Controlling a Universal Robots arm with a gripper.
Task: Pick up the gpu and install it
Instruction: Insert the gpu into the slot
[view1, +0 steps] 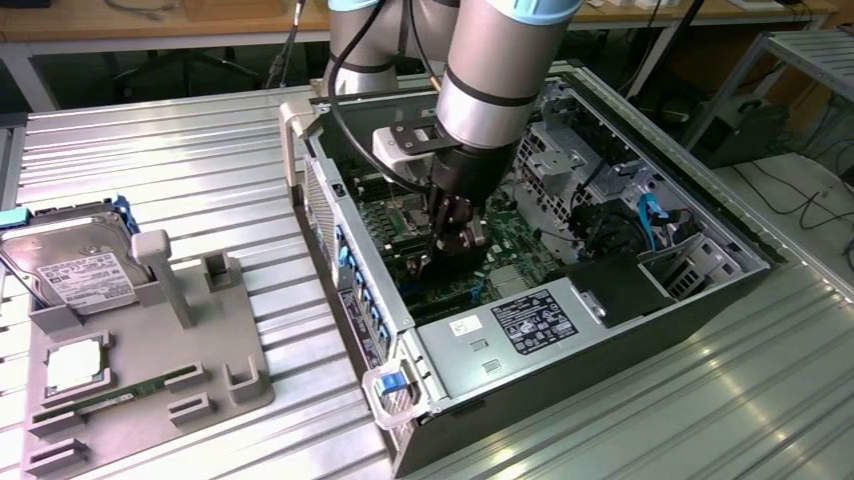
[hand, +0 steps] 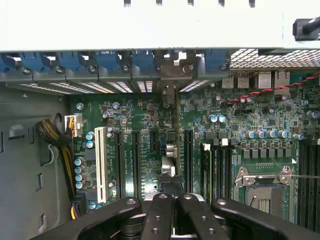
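Observation:
The gpu (hand: 170, 125) stands on edge in a motherboard slot (hand: 169, 165) inside the open computer case (view1: 350, 300), its silver bracket (hand: 172, 75) against the rear slot wall. It appears as a dark card (view1: 446, 262) under the arm. My gripper (hand: 171, 199) is down in the case, right over the card's upper edge. Its black fingers (hand: 159, 210) are pressed together, and I cannot tell whether they pinch the card's edge. From outside, the gripper (view1: 451, 240) hangs over the green motherboard (view1: 514, 255).
A grey parts tray (view1: 200, 350) at the exterior view's left holds a silver hard drive (view1: 80, 270), a CPU (view1: 78, 365) and a RAM stick (view1: 114, 402). The power supply (view1: 534, 320), drive cages (view1: 587, 160) and cables (view1: 654, 215) crowd the case.

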